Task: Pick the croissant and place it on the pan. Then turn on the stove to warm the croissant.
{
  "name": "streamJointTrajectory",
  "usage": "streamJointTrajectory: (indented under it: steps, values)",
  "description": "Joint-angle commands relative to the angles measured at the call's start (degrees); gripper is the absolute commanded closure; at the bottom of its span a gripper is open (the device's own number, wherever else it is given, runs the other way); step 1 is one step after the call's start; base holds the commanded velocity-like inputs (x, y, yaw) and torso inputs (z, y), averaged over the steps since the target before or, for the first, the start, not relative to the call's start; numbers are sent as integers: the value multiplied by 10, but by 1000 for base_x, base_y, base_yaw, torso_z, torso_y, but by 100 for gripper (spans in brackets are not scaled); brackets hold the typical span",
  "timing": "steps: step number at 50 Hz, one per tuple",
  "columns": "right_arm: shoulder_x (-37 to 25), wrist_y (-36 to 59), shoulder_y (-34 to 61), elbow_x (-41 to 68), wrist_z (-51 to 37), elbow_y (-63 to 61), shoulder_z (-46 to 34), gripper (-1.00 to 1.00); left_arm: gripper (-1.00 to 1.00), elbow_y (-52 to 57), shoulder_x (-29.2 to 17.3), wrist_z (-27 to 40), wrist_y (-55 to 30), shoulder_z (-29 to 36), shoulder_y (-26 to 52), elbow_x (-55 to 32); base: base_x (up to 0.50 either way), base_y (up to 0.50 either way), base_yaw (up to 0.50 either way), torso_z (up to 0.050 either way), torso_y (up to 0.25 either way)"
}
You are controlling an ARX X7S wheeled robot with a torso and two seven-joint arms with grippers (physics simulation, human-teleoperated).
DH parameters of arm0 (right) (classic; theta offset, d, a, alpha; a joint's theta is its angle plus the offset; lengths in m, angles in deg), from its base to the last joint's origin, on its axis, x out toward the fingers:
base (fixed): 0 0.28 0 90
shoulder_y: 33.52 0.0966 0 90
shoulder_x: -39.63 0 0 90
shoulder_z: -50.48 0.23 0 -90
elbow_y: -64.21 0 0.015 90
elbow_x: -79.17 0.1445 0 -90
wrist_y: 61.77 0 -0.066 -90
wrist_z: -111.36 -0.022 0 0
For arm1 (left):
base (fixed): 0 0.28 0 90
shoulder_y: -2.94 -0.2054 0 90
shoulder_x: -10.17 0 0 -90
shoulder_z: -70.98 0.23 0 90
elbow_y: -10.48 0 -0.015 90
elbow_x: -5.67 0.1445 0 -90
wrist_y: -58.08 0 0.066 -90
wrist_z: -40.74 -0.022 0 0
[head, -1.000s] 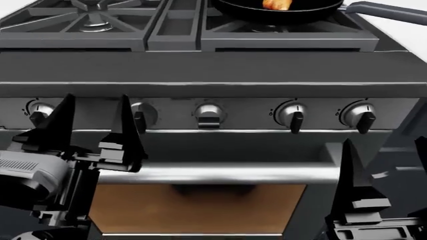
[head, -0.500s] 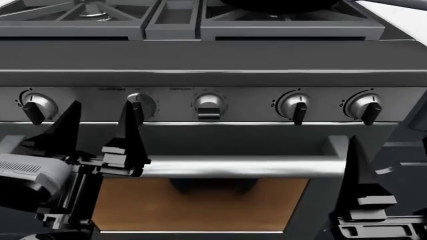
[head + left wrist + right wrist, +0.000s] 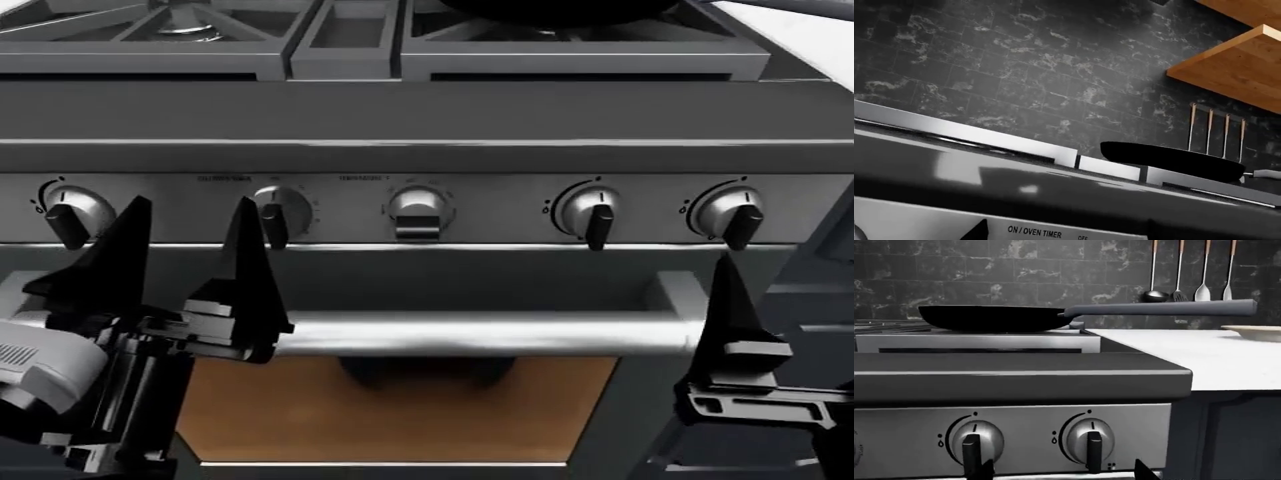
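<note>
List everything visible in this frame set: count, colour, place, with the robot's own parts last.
stove: one, dark grey with black grates, filling the head view.
knobs: five, silver, in a row on the front panel.
oven bar handle: one, steel, below the knobs.
oven window: one, orange-brown, under the bar.
pan: one, black with a long grey handle, on the stove's right-side burner; its contents are hidden from here.
plate: one, cream, on the white counter right of the stove.
utensils: four, hanging on the dark tiled wall.
shelf: wooden, on the wall.
left hand: black, open, in front of the two leftmost knobs.
right hand: black, one finger showing, low right.
</note>
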Motion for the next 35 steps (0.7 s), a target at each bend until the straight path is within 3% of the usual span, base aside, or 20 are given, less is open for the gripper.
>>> streamJointTrajectory:
  steps: [1,2,3,4,5,6,7,35]
  values:
    - [1,0,-14,-188,171,0,-15,-100,-100,5,-3,1,2,0,0,-5,0,0,0,0,0]
    - [1,0,-13,-204,183,0,-20,-100,-100,4,-3,1,2,1,0,-4,0,0,0,0,0]
    - [-85,-86,-99,-290,269,0,-106,-100,-100,3,-3,1,2,1,0,-4,0,0,0,0,0]
    - [-120,-172,-185,-376,320,0,-192,-100,-100,2,-3,1,2,1,1,-4,0,0,0,0,0]
    - [-137,-258,-261,-462,311,0,-272,-100,-100,2,-3,1,2,2,1,-4,0,0,0,0,0]
    - [-143,-344,-264,-548,306,2,-276,-100,-100,1,-3,2,2,2,1,-4,0,0,0,0,0]
    - [-147,-406,-262,-547,302,4,-279,-100,-100,1,-3,2,2,2,2,-4,0,0,0,0,0]
    - [-185,-404,-178,-527,288,53,-329,-100,-100,-5,-6,5,5,6,4,-5,0,0,0,0,0]
